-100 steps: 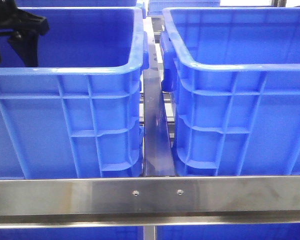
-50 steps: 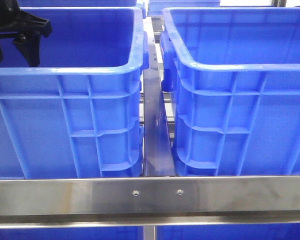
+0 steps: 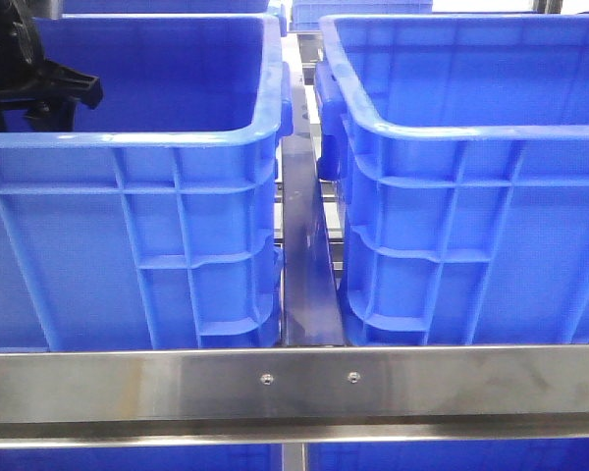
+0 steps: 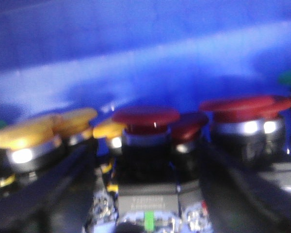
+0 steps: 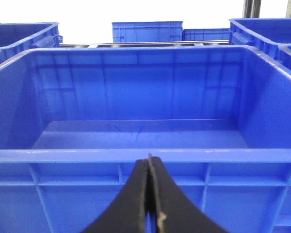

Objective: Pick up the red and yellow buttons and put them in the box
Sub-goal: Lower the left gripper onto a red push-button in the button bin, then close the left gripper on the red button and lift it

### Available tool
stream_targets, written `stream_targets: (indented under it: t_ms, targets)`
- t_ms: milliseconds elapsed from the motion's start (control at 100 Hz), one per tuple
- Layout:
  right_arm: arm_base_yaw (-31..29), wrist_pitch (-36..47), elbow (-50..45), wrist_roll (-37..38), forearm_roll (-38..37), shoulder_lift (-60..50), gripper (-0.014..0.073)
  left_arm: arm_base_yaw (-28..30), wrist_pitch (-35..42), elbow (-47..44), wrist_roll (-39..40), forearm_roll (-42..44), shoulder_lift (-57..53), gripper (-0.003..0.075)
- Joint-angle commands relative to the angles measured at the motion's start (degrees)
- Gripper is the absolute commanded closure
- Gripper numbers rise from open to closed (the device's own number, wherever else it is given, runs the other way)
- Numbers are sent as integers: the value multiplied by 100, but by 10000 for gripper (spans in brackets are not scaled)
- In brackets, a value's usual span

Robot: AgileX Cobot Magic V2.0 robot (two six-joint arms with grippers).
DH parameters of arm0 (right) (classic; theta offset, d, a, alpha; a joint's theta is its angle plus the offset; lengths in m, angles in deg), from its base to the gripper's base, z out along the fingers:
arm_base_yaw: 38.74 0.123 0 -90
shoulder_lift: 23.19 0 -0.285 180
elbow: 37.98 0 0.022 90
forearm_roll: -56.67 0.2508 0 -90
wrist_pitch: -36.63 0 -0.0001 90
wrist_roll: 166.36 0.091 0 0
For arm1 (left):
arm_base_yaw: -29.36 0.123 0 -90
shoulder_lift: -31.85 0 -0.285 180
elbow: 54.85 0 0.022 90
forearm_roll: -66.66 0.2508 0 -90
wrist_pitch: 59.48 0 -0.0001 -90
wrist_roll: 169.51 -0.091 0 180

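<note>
My left end effector spreads wide around a red button; my right end effector is pinched closed, holding nothing.

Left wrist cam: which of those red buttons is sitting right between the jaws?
The dark red button at the centre, with the grey labelled block under it. The other red ones lie beyond one jaw, and the yellow buttons beyond the other.

Four red buttons, three yellow buttons, blurred.
</note>
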State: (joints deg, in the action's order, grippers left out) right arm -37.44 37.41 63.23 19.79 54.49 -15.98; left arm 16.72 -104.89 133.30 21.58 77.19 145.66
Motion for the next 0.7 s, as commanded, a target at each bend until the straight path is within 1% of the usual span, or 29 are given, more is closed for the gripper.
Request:
stream_targets:
  t_ms: [0,590,650,690]
  targets:
    - [11,446,-1,-21,-48,-125,661,7,310,177,93,24,-281,377]
    - [11,446,-1,-21,-48,-125,661,7,302,166,104,35,147,383]
    - [11,446,-1,-21,-48,-125,661,7,302,166,126,35,145,393]
    - [11,446,-1,-21,-48,-125,661,7,302,166,150,45,145,421]
